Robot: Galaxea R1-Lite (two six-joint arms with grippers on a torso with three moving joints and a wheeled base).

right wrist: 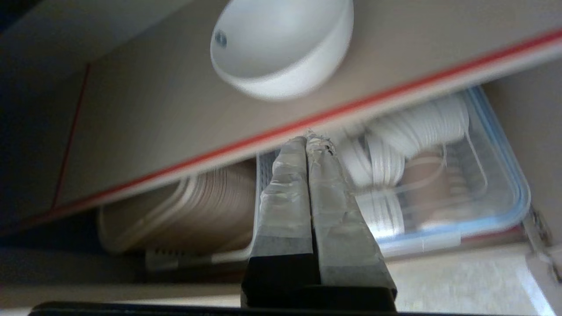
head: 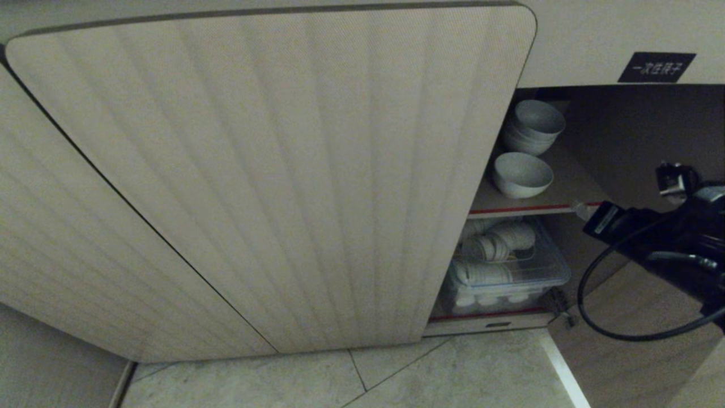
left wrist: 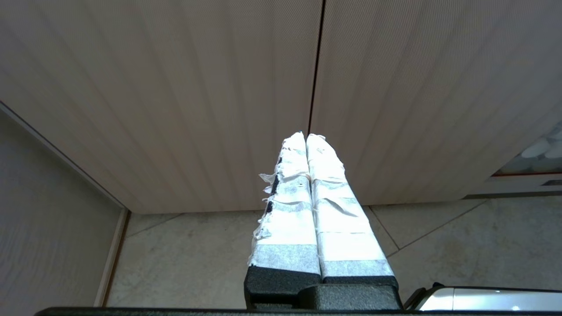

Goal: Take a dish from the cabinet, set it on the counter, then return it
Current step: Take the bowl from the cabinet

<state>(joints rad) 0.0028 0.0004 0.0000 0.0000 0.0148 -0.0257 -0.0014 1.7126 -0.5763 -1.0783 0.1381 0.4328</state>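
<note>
Head view: the cabinet (head: pixel 272 170) stood with its right side open; a lone white bowl (head: pixel 521 174) sat on the red-edged shelf (head: pixel 566 195) before a bowl stack (head: pixel 534 127), and a clear bin (head: pixel 510 272) of dishes lay below. The right arm reached in from the right.
Left wrist view: the left pincer (left wrist: pixel 306 137) was pressed shut, empty, facing closed ribbed doors above the tiled floor (left wrist: pixel 197 259).
Right wrist view: the right pincer (right wrist: pixel 308 139) was shut on nothing, its tips at the shelf's red edge, with the bowl beyond them.

Head view looks down at the cabinet (head: pixel 272 181); right wrist view, closer, shares its red-edged shelf (right wrist: pixel 307 120); left wrist view faces closed doors.
</note>
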